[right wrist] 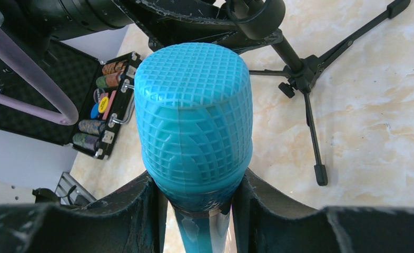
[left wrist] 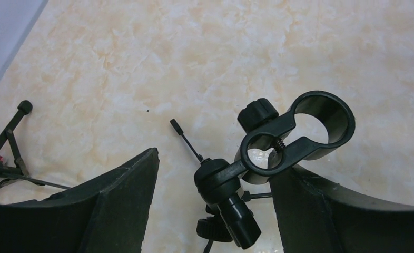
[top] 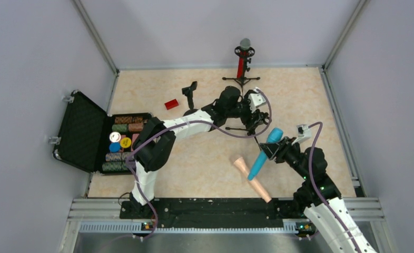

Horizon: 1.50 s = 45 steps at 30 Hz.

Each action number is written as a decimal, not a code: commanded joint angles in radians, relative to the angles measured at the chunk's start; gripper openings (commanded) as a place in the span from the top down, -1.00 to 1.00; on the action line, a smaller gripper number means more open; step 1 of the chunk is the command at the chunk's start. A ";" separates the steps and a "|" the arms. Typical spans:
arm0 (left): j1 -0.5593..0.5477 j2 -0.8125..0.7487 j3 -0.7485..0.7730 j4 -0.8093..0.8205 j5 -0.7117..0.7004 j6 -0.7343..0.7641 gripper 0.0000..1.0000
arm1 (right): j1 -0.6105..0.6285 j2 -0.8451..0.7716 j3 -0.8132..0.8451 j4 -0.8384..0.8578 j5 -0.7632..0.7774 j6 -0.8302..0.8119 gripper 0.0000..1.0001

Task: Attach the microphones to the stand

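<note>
Microphones on my rig, seen from above and from both wrists: the red mic point(top: 244, 52) stands upright in the clip of a stand point(top: 241, 80) at the far edge of the table point(top: 205, 163). The cyan mic point(top: 265, 152) is tilted, head toward the far side, with my right claw point(right wrist: 197, 182) clamped tight on its body just below the head. The peach mic point(top: 252, 179) lies flat on the table, just beside the cyan mic's tail. My left claw point(left wrist: 215, 168) is spread wide around a second stand point(left wrist: 299, 132) and grips nothing; the ring clip is close against one finger point(left wrist: 321, 205), the other finger apart. At the left lie an open case point(top: 81, 132) and a red block point(top: 171, 104).
</note>
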 commanded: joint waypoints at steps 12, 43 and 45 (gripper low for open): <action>-0.004 -0.022 -0.049 0.340 -0.146 -0.141 1.00 | 0.007 -0.028 0.055 0.015 0.012 -0.007 1.00; -0.051 -0.727 -0.566 0.068 -0.850 -0.316 1.00 | 0.008 0.080 0.122 0.108 -0.048 -0.097 1.00; -0.053 -0.774 -0.590 0.011 -0.886 -0.351 1.00 | 0.008 0.101 0.126 0.138 -0.069 -0.107 1.00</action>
